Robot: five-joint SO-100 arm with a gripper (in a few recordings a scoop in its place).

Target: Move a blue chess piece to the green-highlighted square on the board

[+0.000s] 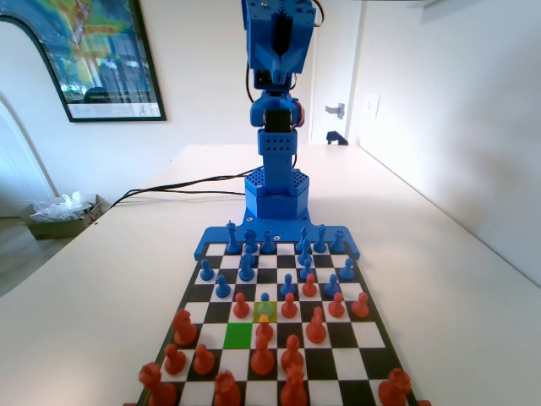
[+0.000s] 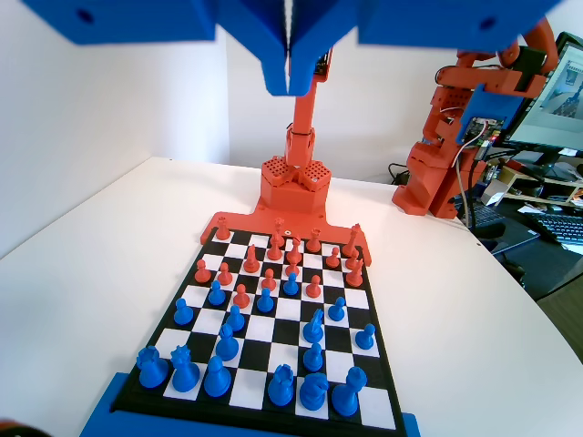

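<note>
On the board (image 1: 379, 355), a blue chess piece (image 1: 265, 299), a small pawn, stands on the pale yellow-green square, the farthest forward of the blue pawns. The green-highlighted square (image 1: 239, 335) lies one row nearer and one column to the left in the fixed view, with nothing on it. In the wrist view the same pawn (image 2: 291, 284) stands among the red-orange pawns. My gripper (image 2: 290, 86) hangs high above the board's far end, its jaws pressed together with nothing between them. The blue arm (image 1: 277, 127) stands folded upright at the far end.
Red-orange pieces (image 1: 263, 355) crowd the near rows around the green square, one directly right of it and others (image 1: 184, 328) to its left. More blue pawns (image 1: 246, 272) and taller back-row pieces (image 1: 232, 238) fill the far rows. Black cables (image 1: 169, 188) cross the table at left.
</note>
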